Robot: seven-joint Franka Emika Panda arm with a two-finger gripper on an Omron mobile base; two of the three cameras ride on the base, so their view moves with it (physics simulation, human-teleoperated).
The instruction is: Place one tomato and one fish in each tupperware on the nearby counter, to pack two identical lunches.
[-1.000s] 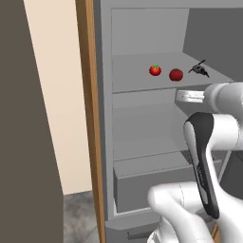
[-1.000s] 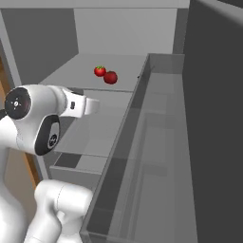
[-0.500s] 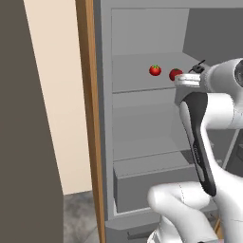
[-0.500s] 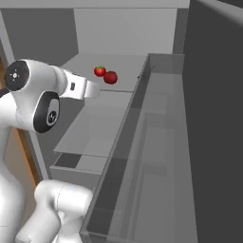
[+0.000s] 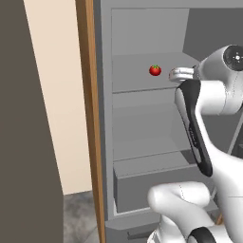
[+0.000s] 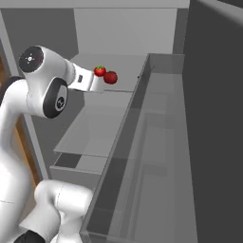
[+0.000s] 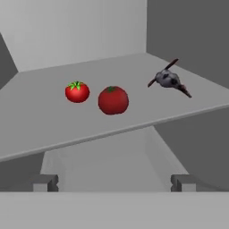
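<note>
The arm reaches into an open fridge, its hand level with the upper shelf point(image 7: 53, 129) where the food for the lunches sits. In the hand view two tomatoes rest near the shelf's front edge: a smaller tomato point(image 7: 77, 91) with a green stalk to the left, and a darker, rounder tomato point(image 7: 113, 99) just beside it, the two close but apart. A dark fish point(image 7: 169, 80) lies on the same shelf, well to the right of the darker tomato and a little further back. The fingers point(image 7: 114, 182) stand wide, with nothing between them, and sit short of the shelf edge. That wide opening suits a round tomato, and the hand points roughly at the darker one, so this looks like the approach to a first pick. No lunch box is filled yet, as far as these views tell.
</note>
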